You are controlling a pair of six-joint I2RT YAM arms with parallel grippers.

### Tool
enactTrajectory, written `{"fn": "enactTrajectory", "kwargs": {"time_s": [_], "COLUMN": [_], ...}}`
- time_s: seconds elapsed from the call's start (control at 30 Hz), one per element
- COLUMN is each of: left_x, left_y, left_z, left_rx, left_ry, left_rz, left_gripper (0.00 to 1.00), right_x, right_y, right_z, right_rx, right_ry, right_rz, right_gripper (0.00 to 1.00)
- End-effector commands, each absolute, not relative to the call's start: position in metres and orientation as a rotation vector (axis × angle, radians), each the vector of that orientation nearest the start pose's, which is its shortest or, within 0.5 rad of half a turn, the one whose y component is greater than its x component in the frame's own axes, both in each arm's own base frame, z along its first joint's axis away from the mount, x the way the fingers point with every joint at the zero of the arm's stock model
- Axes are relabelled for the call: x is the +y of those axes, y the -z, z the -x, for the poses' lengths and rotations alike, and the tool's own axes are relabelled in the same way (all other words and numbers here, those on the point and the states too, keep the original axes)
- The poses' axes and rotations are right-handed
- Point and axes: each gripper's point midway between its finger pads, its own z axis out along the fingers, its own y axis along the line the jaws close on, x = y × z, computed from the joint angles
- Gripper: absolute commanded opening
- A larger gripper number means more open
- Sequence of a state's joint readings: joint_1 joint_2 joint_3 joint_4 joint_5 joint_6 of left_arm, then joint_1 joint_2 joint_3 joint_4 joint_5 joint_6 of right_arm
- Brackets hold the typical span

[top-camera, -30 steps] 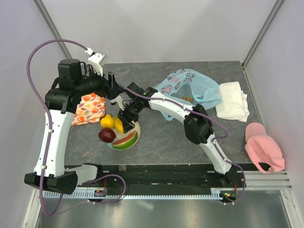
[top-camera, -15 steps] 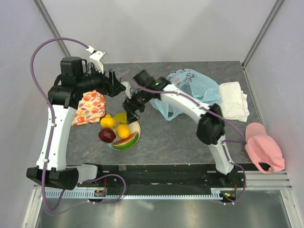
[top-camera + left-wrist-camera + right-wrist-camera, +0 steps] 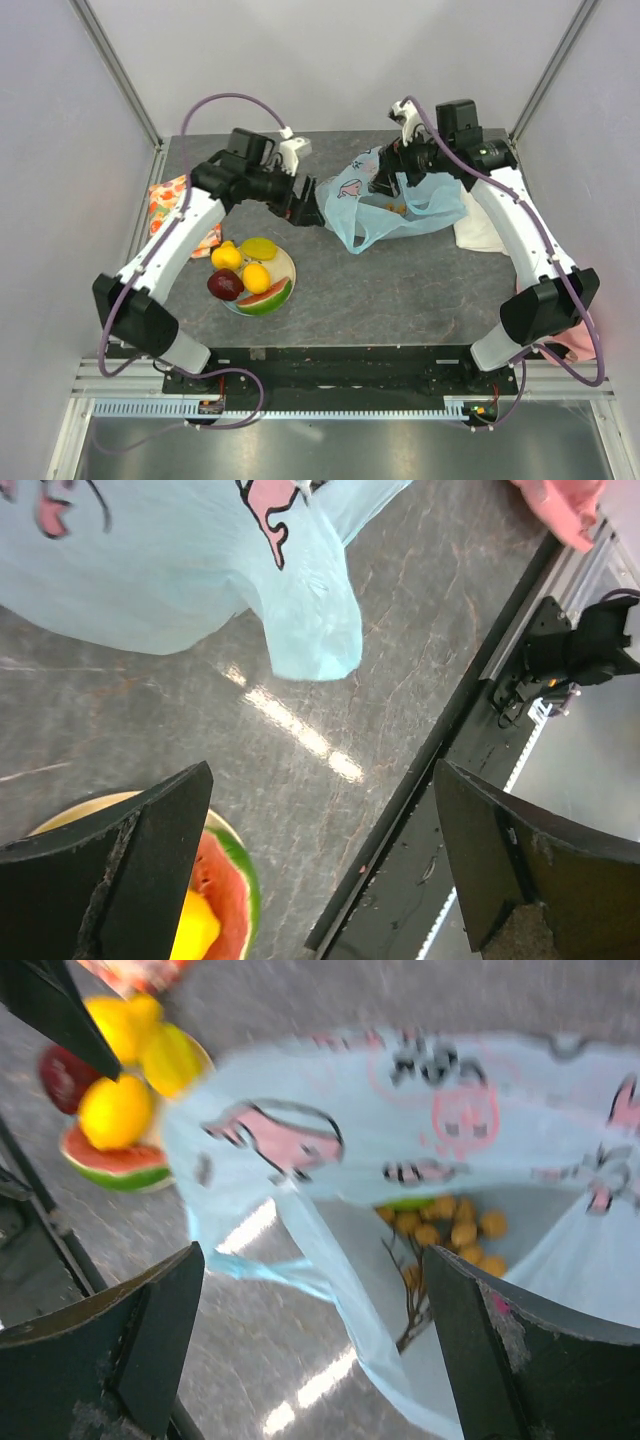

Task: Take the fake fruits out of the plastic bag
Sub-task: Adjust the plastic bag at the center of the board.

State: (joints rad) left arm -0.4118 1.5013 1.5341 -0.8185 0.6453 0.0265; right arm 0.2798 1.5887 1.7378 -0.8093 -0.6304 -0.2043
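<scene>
With left pincer (image 3: 320, 815) and right pincer (image 3: 315, 1305) spread empty, the light grape bunch (image 3: 455, 1228) inside the limp plastic bag (image 3: 520, 1120) is judged best pinched by its stem.

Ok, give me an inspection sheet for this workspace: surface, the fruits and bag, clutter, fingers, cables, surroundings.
Surface: dark grey table, glare streaks.
Job's things: plastic bag lying open; tan grape bunch inside; lemon, apple, orange, watermelon slice on the plate.
Clutter: patterned cloth, white towel, pink item off the table's right edge.
Grippers: left fingers and right fingers wide apart, empty, near the bag.
Cables: purple cable looping above each arm.
Surroundings: pale enclosure walls; metal rail in front.
</scene>
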Motion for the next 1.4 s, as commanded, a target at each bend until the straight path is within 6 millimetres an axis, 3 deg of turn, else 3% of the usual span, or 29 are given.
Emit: {"fn": "enactTrajectory", "kwargs": {"time_s": [0.0, 0.17, 0.3, 0.4, 0.47, 0.5, 0.53, 0.6, 0.67, 0.7, 0.73, 0.83, 0.93, 1.0, 1.03, 1.1, 1.13, 1.2, 1.23, 1.37], "left_x": [-0.26, -0.28, -0.299, -0.315, -0.323, -0.323, -0.321, -0.312, -0.301, -0.292, -0.283, -0.262, -0.248, -0.247, -0.247, -0.244, -0.243, -0.241, -0.241, -0.244], "left_y": [-0.248, -0.239, -0.228, -0.228, -0.232, -0.231, -0.23, -0.232, -0.229, -0.235, -0.227, -0.213, -0.185, -0.177, -0.173, -0.167, -0.162, -0.156, -0.156, -0.162], "left_z": [-0.322, -0.337, -0.345, -0.342, -0.333, -0.332, -0.331, -0.321, -0.308, -0.298, -0.291, -0.264, -0.236, -0.23, -0.231, -0.234, -0.235, -0.238, -0.239, -0.256], "left_rx": [2.301, 2.349, 2.364, 2.332, 2.301, 2.299, 2.3, 2.319, 2.343, 2.341, 2.376, 2.433, 2.531, 2.561, 2.562, 2.572, 2.584, 2.601, 2.599, 2.564], "left_ry": [0.913, 0.984, 1.045, 1.169, 1.266, 1.275, 1.257, 1.25, 1.252, 1.233, 1.202, 1.156, 1.157, 1.173, 1.169, 1.128, 1.11, 1.084, 1.078, 1.04], "left_rz": [-0.674, -0.595, -0.573, -0.625, -0.692, -0.703, -0.715, -0.722, -0.732, -0.744, -0.737, -0.78, -0.764, -0.749, -0.746, -0.753, -0.753, -0.753, -0.752, -0.753], "left_gripper": [0.99, 0.99, 0.99, 0.91, 0.63, 0.19, 0.02, 0.02, 0.02, 0.01, 0.02, 0.02, 0.02, 0.02, 0.02, 0.02, 0.02, 0.02, 0.02, 0.02], "right_x": [0.177, 0.16, 0.154, 0.158, 0.16, 0.162, 0.163, 0.172, 0.183, 0.185, 0.194, 0.2, 0.192, 0.193, 0.193, 0.2, 0.204, 0.212, 0.216, 0.23], "right_y": [-0.252, -0.222, -0.206, -0.189, -0.173, -0.169, -0.163, -0.162, -0.159, -0.147, -0.153, -0.143, -0.139, -0.149, -0.141, -0.149, -0.138, -0.143, -0.128, -0.122], "right_z": [-0.374, -0.381, -0.398, -0.407, -0.409, -0.409, -0.407, -0.396, -0.373, -0.356, -0.342, -0.317, -0.332, -0.355, -0.363, -0.384, -0.39, -0.407, -0.412, -0.428], "right_rx": [2.172, 2.259, 2.274, 2.286, 2.308, 2.31, 2.327, 2.327, 2.327, 2.358, 2.337, 2.35, 2.357, 2.315, 2.332, 2.296, 2.319, 2.292, 2.322, 2.323], "right_ry": [-0.585, -0.57, -0.573, -0.591, -0.612, -0.615, -0.621, -0.655, -0.666, -0.675, -0.686, -0.708, -0.615, -0.574, -0.565, -0.563, -0.575, -0.591, -0.602, -0.615], "right_rz": [0.752, 0.64, 0.595, 0.583, 0.586, 0.597, 0.598, 0.629, 0.687, 0.709, 0.749, 0.798, 0.773, 0.755, 0.749, 0.725, 0.717, 0.689, 0.69, 0.689], "right_gripper": [0.96, 0.91, 0.85, 0.8, 0.72, 0.7, 0.68, 0.63, 0.62, 0.62, 0.62, 0.62, 0.66, 0.69, 0.7, 0.71, 0.71, 0.72, 0.71, 0.71]}}
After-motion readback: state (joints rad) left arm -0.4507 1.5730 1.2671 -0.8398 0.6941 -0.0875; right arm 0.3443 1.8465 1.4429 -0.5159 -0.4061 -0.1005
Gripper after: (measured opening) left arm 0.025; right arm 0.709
